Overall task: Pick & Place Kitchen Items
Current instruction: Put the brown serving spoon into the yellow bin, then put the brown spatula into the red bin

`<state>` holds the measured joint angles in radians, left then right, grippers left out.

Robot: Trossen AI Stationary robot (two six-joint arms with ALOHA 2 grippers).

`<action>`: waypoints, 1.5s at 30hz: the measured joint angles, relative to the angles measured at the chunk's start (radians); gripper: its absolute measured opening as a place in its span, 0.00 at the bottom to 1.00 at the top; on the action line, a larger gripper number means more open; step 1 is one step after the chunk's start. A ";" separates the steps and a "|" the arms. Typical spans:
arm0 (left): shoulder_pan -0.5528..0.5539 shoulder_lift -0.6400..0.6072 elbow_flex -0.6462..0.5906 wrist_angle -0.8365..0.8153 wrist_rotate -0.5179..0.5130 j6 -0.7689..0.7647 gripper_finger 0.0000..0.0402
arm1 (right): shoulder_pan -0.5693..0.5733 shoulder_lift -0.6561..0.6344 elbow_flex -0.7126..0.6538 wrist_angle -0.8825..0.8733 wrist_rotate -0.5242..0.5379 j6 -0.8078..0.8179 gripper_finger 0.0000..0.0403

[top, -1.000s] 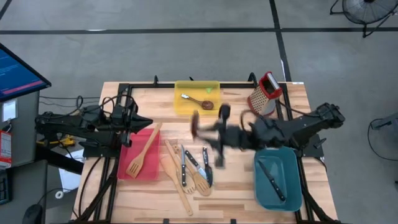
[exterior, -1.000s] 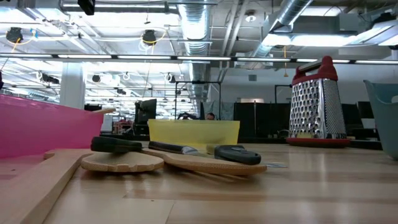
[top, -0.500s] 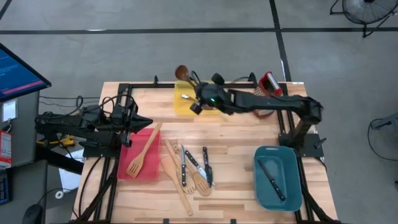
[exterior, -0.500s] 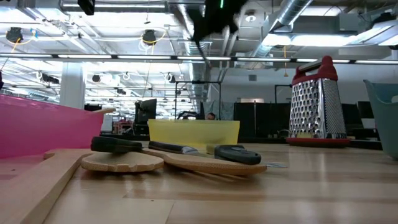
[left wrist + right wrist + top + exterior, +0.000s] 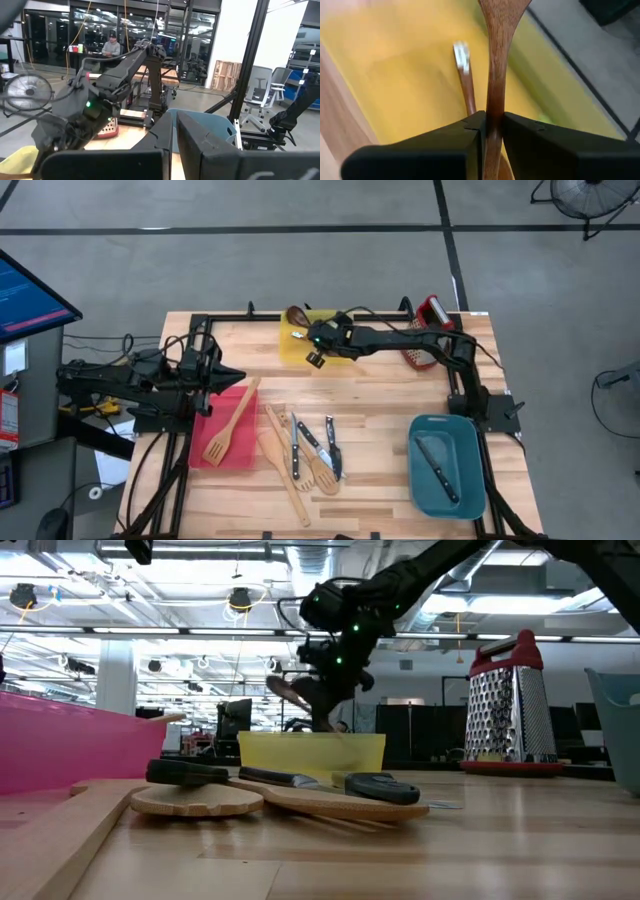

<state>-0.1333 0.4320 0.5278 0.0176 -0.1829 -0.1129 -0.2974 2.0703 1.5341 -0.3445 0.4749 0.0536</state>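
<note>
Dark wood over the yellow bin (image 5: 330, 348): our right gripper (image 5: 312, 338) hangs above it, fingers (image 5: 445, 145) pinched narrow on the spoon (image 5: 496, 60) handle. Let go this high and it could bounce out past the bin's rim. Left gripper (image 5: 225, 377) waits well apart from the bin; its fingers are shut.

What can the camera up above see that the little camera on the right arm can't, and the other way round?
Only the high view shows the whole table: the waiting left gripper by the red bin, the teal bin, the grater and the loose utensils.

Only the right wrist view shows the fingers clamped on the dark wooden spoon, with another spoon lying in the bin below.

Both show the yellow bin and that held spoon.
</note>
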 joint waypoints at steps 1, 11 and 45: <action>0.000 0.000 0.000 0.000 0.000 0.000 0.02 | 0.000 0.001 0.000 -0.013 -0.004 0.000 0.12; 0.000 0.004 0.000 0.000 0.001 0.000 0.02 | 0.000 0.026 0.000 -0.073 -0.026 0.010 0.12; 0.000 0.182 0.000 -0.062 0.152 0.057 0.37 | 0.044 -0.098 0.050 -0.181 -0.120 0.034 0.54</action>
<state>-0.1333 0.6137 0.5274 -0.0441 -0.0313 -0.0563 -0.2535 1.9720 1.5846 -0.5254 0.3544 0.0877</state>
